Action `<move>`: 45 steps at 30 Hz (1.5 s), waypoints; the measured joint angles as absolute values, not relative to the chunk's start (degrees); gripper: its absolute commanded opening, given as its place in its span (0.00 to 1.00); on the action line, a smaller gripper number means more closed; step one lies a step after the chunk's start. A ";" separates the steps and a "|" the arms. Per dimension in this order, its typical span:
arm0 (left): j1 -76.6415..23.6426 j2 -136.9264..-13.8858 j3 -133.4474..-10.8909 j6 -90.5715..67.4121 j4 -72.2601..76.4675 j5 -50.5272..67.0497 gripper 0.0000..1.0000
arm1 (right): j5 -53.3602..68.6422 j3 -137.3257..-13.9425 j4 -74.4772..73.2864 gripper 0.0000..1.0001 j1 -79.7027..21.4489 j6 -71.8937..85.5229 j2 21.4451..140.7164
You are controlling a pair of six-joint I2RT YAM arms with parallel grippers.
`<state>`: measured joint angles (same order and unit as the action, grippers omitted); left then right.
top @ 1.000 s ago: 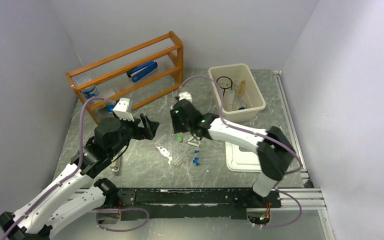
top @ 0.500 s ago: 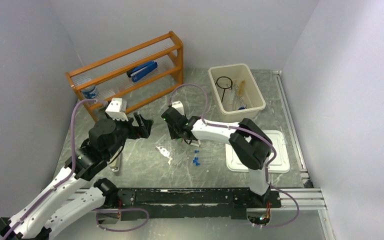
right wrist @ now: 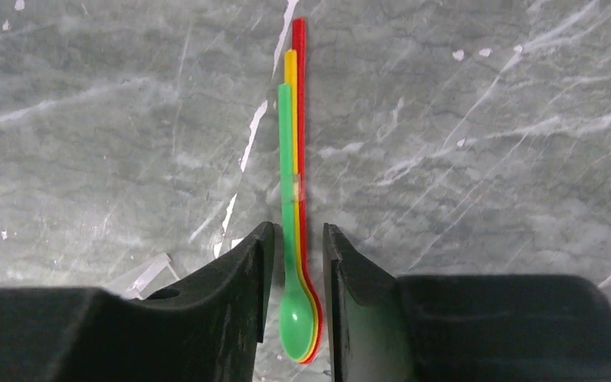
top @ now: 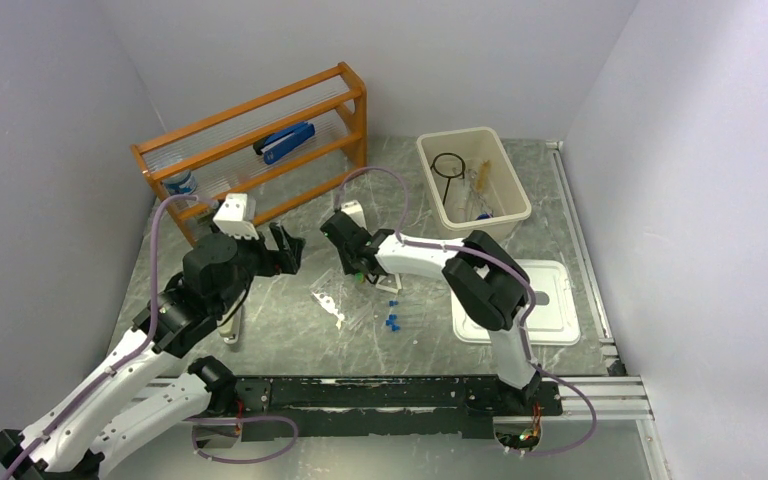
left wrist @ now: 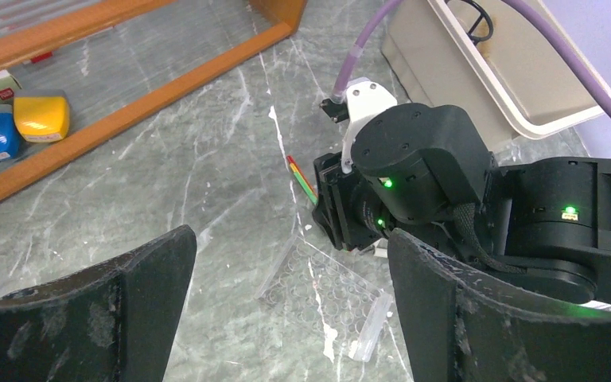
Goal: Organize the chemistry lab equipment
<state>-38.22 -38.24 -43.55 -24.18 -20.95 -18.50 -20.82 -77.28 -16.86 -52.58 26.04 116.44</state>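
Grey marble table (top: pixel 290 330) in a pale-walled booth on my feed. At the back left stands the wooden shelf (top: pixel 250 140), the stapler (top: pixel 285 143) lying on it. At the back right is the beige bin (top: pixel 505 205), and I can see the ring stand (top: pixel 448 165) inside it. A white lid (top: pixel 560 320) lies flat near the right arm's base.

My left gripper (left wrist: pixel 294 302) hangs above the table with its jaws spread wide and nothing between them. It faces the right gripper (right wrist: pixel 296 239), which is down at the surface mid-table.

The clear tube rack (left wrist: pixel 322 290) lies flat on the table just beside the right gripper. A few small blue plastic pieces are scattered nearby.

The stacked spoons (right wrist: pixel 293 159), green on yellow on red, lie on the marble. Their bowls sit between the right jaws, which are narrowly parted, with a sliver of gap on each side.
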 measured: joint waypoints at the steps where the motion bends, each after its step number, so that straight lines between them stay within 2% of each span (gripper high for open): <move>1: -38.22 -38.22 -43.66 -23.92 -21.06 -18.81 0.92 | -20.47 -77.43 -16.71 0.27 -52.29 25.93 116.68; 5: -38.22 -38.48 -45.60 -23.22 -22.33 -20.88 0.93 | -19.09 -77.87 -15.29 0.17 -51.35 24.29 117.25; 9: -38.22 -38.44 -47.33 -22.87 -22.22 -21.93 0.93 | -17.12 -78.02 -14.87 0.04 -50.39 22.41 117.34; 11: -38.20 -38.28 -47.35 -22.87 -22.24 -21.89 0.93 | -16.43 -78.02 -14.66 0.02 -50.13 21.63 117.34; 19: -38.17 -38.76 -47.44 -22.85 -22.63 -21.34 0.94 | -15.73 -78.00 -14.48 0.00 -49.93 18.65 114.50; 27: -38.11 -41.15 -49.54 -23.31 -22.59 -16.36 0.93 | -17.93 -78.00 -14.37 0.00 -47.11 14.28 100.16; 37: -38.09 -43.27 -51.07 -23.49 -20.47 -9.08 0.92 | -19.81 -69.93 -10.79 0.01 -28.25 9.56 82.76; 45: -38.09 -42.33 -51.18 -21.15 -17.32 -6.13 0.94 | -18.83 -63.59 -8.47 0.02 -16.51 8.80 82.61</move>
